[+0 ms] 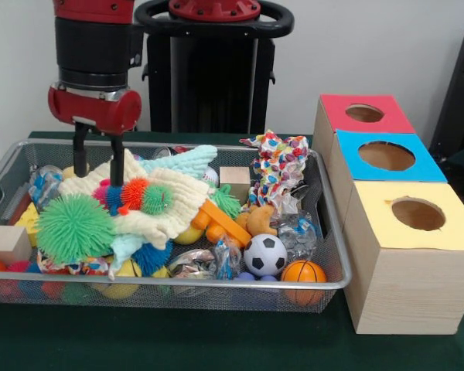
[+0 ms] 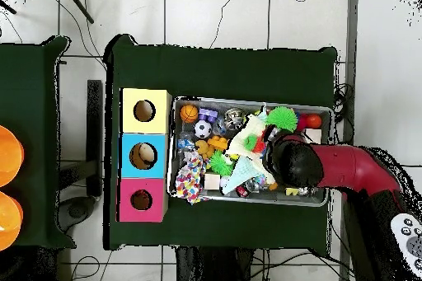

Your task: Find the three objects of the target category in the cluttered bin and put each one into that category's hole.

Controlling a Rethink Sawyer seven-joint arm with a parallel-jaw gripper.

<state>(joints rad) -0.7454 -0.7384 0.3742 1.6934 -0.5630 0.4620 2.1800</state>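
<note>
Hovering with its two fingers parted and empty, the gripper (image 1: 97,164) is dipping into the far end of the wire bin (image 1: 336,255), above the cream cloth (image 1: 170,202). The spiky green ball (image 1: 75,227) is sitting just beside it, probably soft, light and squashy, so pinching across its middle looks safest

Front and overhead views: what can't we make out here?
- Gripper: in the front view, the fingers stand apart above the cream cloth; contact unclear. In the overhead view, the arm hides it.
- Cream cloth: covers whatever lies beneath it, both views.
- Red box, blue box, yellow box: holes too dark to show contents.
- Wire bin: its left corner is cut off by the front view's edge.
</note>
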